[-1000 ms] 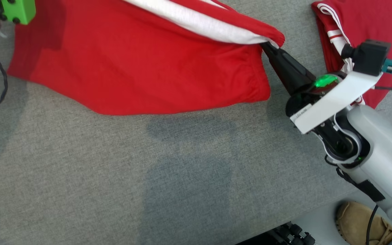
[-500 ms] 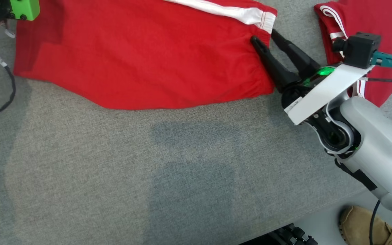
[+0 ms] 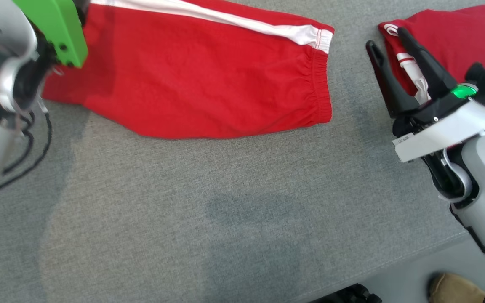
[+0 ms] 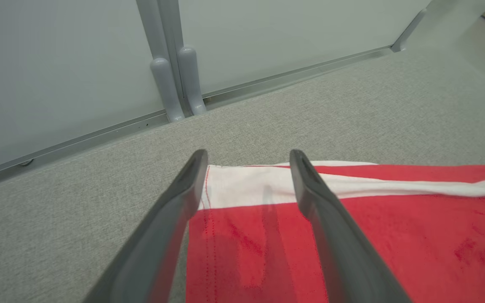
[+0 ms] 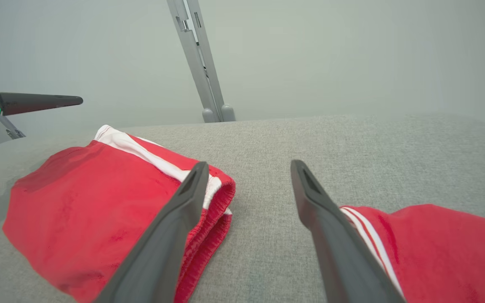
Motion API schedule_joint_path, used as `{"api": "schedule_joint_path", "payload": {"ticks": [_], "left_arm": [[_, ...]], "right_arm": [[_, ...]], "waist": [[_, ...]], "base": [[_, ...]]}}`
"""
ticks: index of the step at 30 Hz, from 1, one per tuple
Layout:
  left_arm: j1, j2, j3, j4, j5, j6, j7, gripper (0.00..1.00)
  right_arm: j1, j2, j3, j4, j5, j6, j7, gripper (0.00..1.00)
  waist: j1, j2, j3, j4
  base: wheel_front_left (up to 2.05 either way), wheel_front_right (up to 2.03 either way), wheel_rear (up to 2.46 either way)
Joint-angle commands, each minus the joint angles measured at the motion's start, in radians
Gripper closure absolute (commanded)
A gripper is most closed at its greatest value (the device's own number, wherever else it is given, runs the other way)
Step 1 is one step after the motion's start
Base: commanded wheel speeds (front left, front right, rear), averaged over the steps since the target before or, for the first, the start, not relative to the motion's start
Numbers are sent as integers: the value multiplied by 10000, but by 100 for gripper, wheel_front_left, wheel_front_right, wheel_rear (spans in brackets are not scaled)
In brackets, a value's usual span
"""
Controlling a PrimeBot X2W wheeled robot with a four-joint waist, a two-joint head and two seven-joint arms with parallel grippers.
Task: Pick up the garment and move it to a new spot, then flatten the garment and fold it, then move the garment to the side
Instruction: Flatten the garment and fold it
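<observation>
In the head view the garment [image 3: 209, 80], red shorts with a white side stripe, lies flat well back from the near edge of the grey surface [image 3: 242, 210]. The right gripper [image 3: 387, 40] stands spread and empty just beyond the garment's elastic waistband, over the rim of a second red garment [image 3: 470, 38]. In the left wrist view the left gripper [image 4: 247, 155] is splayed wide, grasping nothing, above the garment's striped hem corner [image 4: 352, 235] near the surface's far edge. In the right wrist view the right gripper [image 5: 249, 165] gapes empty over bare surface between the garment's waistband [image 5: 99, 202] and the second red garment [image 5: 436, 244].
</observation>
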Motion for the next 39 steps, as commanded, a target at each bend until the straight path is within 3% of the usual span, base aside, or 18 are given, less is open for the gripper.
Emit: {"api": "schedule_joint_path", "payload": {"ticks": [1, 5, 12, 19, 27, 39], "left_arm": [[555, -14, 12, -163, 126, -48, -623, 0], [1620, -108, 82, -412, 354, 16, -2176, 0], [2911, -465, 252, 36, 665, -37, -4746, 0], [3161, -957, 222, 1500, 905, -511, -6528, 0], [2711, -1562, 153, 3725, 633, -1158, -6628, 0], [2319, -2171, -385, 5345, 56, -1888, -4444, 0]], "right_arm": [[619, 393, -724, -296, -816, -2, -42, 0], [1930, 1305, -2501, -1290, -2872, -2, -48, 0], [3827, 2963, -4750, -3224, -6055, -6, -49, 0], [4867, 4076, -5770, -3628, -7446, -7, -48, 0], [5295, 4468, -6095, -2564, -7444, -9, -46, 0], [5635, 4673, -6370, -2103, -7414, -9, -46, 0]], "waist": [[0, 0, -396, 98], [0, 0, -786, 262], [0, 0, -1151, 527], [0, 0, -1137, 612], [0, 0, -1003, 633], [0, 0, -1135, 643]], "base": [[0, 0, 0], [0, 0, 0], [0, 0, 0], [0, 0, 0], [0, 0, 0], [0, 0, 0]]}}
